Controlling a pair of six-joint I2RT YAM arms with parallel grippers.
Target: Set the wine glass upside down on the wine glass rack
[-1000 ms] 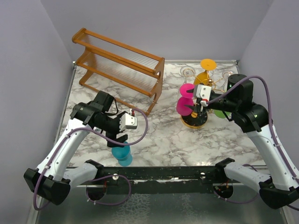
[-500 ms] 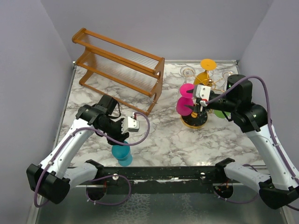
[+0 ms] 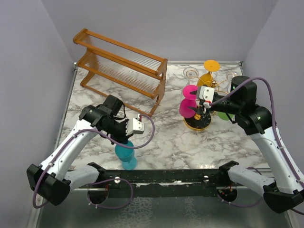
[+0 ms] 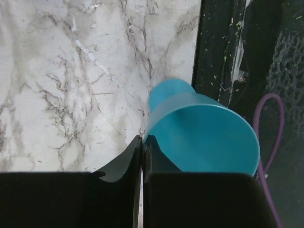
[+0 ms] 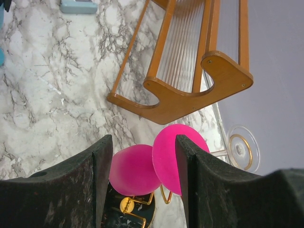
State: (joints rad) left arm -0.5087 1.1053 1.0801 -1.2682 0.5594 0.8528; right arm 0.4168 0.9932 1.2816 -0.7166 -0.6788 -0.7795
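Note:
A teal wine glass (image 3: 125,154) stands upright at the table's near edge, its bowl (image 4: 204,137) open towards the left wrist camera. My left gripper (image 3: 127,142) sits over it, fingers pressed together (image 4: 142,139) right at the bowl's left rim, with the thin wall running into the seam between them. The gold wire wine glass rack (image 3: 216,85) rises from its round black base (image 3: 197,124) at the right. A pink glass (image 3: 189,102) hangs on it upside down. My right gripper (image 3: 198,110) is open, and its fingers straddle that pink glass (image 5: 137,171).
A brown wooden slatted shelf (image 3: 118,66) stands at the back left. Orange (image 3: 209,71) and green (image 3: 223,115) glasses and two clear ones (image 3: 190,72) are around the rack. A black rail (image 3: 166,175) runs along the near edge just in front of the teal glass.
My left gripper went from open to shut and came down a little over the teal glass, which shifted slightly with it. The right arm has not moved.

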